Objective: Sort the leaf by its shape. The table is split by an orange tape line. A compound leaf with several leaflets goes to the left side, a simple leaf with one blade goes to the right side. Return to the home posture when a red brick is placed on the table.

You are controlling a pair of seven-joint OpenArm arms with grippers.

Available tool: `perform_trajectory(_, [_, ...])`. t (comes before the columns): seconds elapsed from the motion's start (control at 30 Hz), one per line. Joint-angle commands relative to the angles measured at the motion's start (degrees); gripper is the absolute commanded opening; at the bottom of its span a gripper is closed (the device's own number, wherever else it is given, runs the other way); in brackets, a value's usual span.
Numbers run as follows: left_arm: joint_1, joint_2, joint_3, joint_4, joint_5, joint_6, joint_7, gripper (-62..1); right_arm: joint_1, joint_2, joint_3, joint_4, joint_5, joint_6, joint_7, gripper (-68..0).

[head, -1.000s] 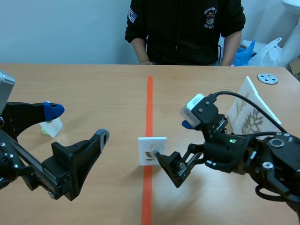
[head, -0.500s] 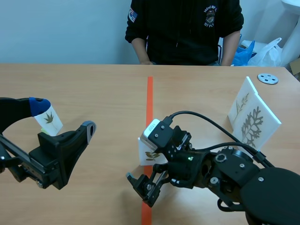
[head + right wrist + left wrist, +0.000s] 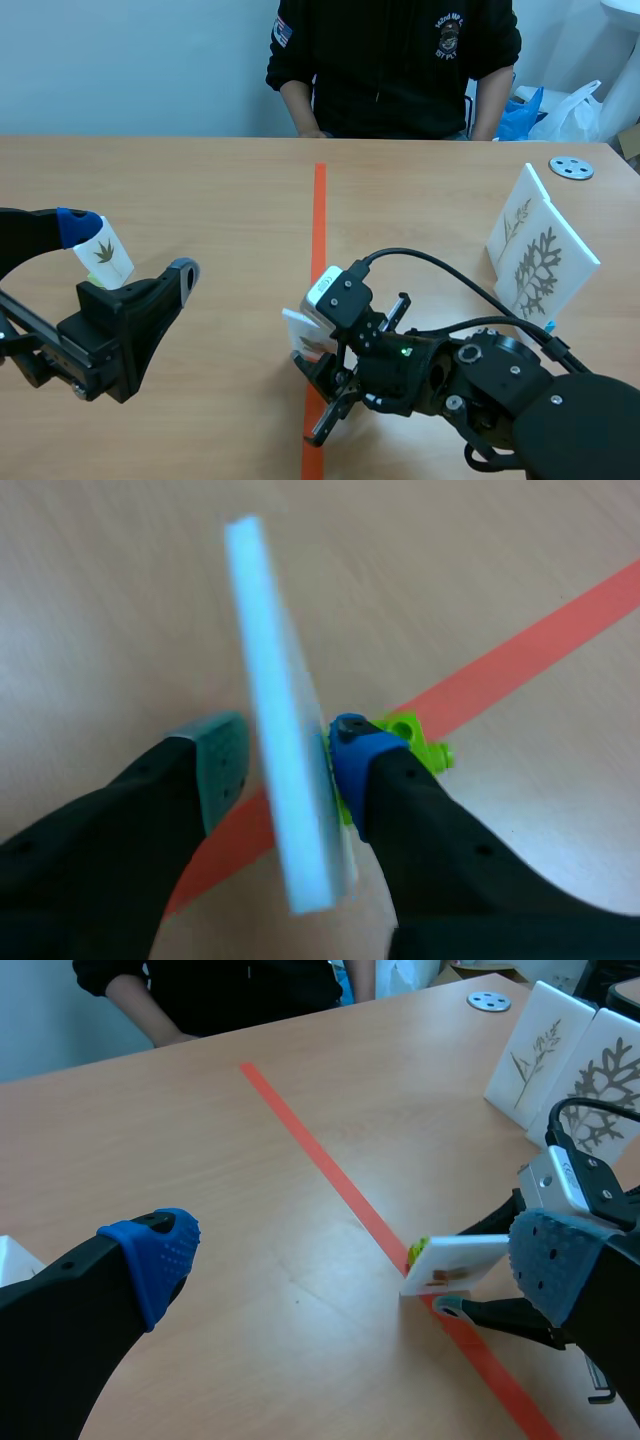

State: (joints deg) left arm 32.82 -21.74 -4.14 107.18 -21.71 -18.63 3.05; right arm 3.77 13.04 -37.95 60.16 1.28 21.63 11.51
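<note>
**Mia:** What does the right gripper [image 3: 285, 760] have?

**Tom:** It is closed on the leaf card [image 3: 265, 660] and pinches it. The card leans over the orange tape line [image 3: 520, 650], and its green foot [image 3: 415, 738] is beside one finger.

**Mia:** Could it fall?

**Tom:** I think so. The card is thin and tilted, so it might slip or twist out. The leaf is too small to tell its shape, so it could go to the wrong side.

**Mia:** And the left gripper [image 3: 355, 1257]?

**Tom:** Wide open, holding nothing, near a small leaf card [image 3: 105, 252]. Two bigger cards [image 3: 540, 255] stand farther off, on the right side.
</note>
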Motion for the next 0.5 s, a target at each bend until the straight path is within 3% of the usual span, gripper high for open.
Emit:
perform_trajectory(0.0, [-0.1,0.1,-0.1,0.9,-0.4,0.0,-0.6,1.4,0.7,0.4,0.5,0.8,0.4,-0.3,0.7,-54.7])
perform_trajectory(0.17, [-0.1,0.1,-0.1,0.9,-0.4,0.0,-0.6,1.4,0.7,0.4,0.5,0.9,0.4,-1.1,0.9,-62.9])
perform_trajectory(0.47, [-0.1,0.1,-0.1,0.9,-0.4,0.0,-0.6,1.4,-0.8,0.8,5.0,7.7,0.4,-1.0,1.5,-62.9])
